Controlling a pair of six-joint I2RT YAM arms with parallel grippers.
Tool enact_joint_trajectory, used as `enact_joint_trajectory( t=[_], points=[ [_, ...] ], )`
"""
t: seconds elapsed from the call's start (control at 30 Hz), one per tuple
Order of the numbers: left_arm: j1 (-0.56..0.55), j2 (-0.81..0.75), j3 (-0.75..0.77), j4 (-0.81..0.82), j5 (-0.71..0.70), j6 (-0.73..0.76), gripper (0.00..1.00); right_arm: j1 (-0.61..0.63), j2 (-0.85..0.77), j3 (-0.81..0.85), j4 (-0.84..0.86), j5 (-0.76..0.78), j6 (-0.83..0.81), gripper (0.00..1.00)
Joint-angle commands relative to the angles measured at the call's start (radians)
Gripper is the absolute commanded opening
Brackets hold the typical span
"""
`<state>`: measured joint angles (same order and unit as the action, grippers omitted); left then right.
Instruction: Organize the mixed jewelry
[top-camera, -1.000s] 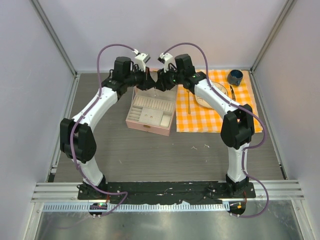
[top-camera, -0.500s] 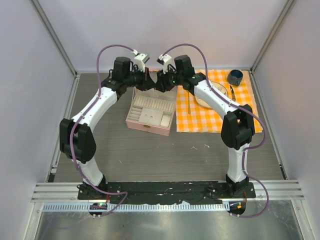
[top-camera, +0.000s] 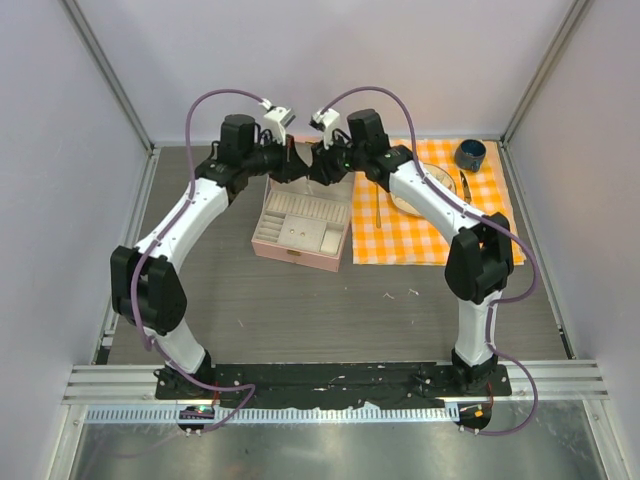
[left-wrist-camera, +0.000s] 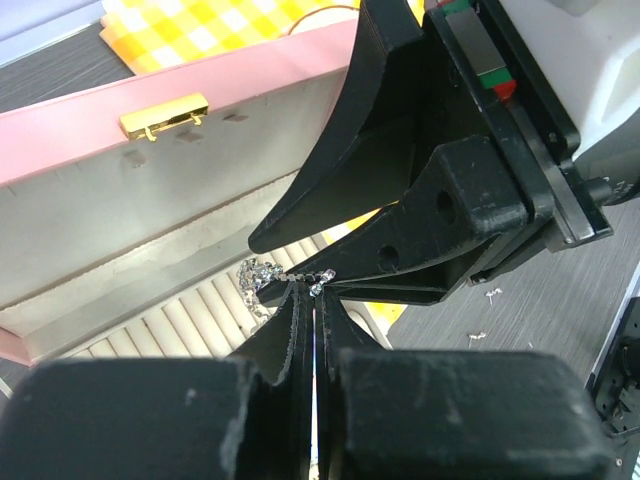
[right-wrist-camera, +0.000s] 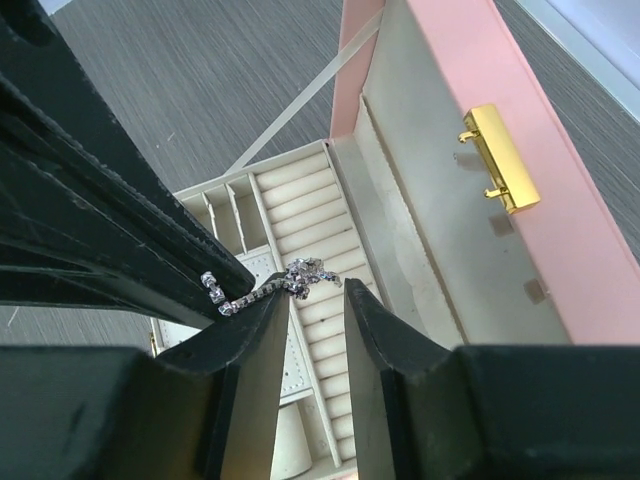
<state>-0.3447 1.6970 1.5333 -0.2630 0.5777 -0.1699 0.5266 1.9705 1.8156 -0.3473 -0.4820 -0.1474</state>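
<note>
Left fingers (left-wrist-camera: 285, 335) pinch the silvery chain (left-wrist-camera: 290, 274); right fingers (right-wrist-camera: 262, 345), narrowly parted, straddle its bunched end above the pink case's (right-wrist-camera: 565, 235) ring rolls (right-wrist-camera: 300, 212).

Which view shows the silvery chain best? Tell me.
Right wrist: the chain shows sharp and nearly whole above the open pink case. Left wrist shows a shorter, partly hidden stretch; top external shows none of it.

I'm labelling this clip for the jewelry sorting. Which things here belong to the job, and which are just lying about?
Job: silvery chain pinched in the left gripper's jaws; tiny pale bits on the table; open pink case.
Lying about: checked cloth, dark cup, gold fork.
</note>
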Motion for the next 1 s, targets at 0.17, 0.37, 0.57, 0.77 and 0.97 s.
enact_joint_trajectory(
  t=[0.17, 0.37, 0.57, 0.77, 0.97],
  points=[
    [0.013, -0.059, 0.004, 0.100, 0.016, 0.049, 0.00, 0.015, -0.076, 0.004, -0.085, -0.018, -0.101, 0.36],
    [0.021, -0.053, 0.001, 0.123, 0.042, 0.009, 0.00, 0.015, -0.081, -0.007, -0.085, -0.059, -0.098, 0.35],
    [0.024, -0.046, 0.004, 0.136, 0.065, -0.014, 0.00, 0.015, -0.071, 0.001, -0.067, -0.069, -0.078, 0.35],
    [0.024, -0.046, -0.009, 0.140, 0.068, -0.016, 0.00, 0.015, -0.059, 0.024, -0.059, -0.044, -0.067, 0.35],
    [0.024, -0.054, -0.019, 0.137, 0.057, 0.003, 0.00, 0.012, -0.065, 0.021, -0.062, 0.014, -0.084, 0.34]
  ],
)
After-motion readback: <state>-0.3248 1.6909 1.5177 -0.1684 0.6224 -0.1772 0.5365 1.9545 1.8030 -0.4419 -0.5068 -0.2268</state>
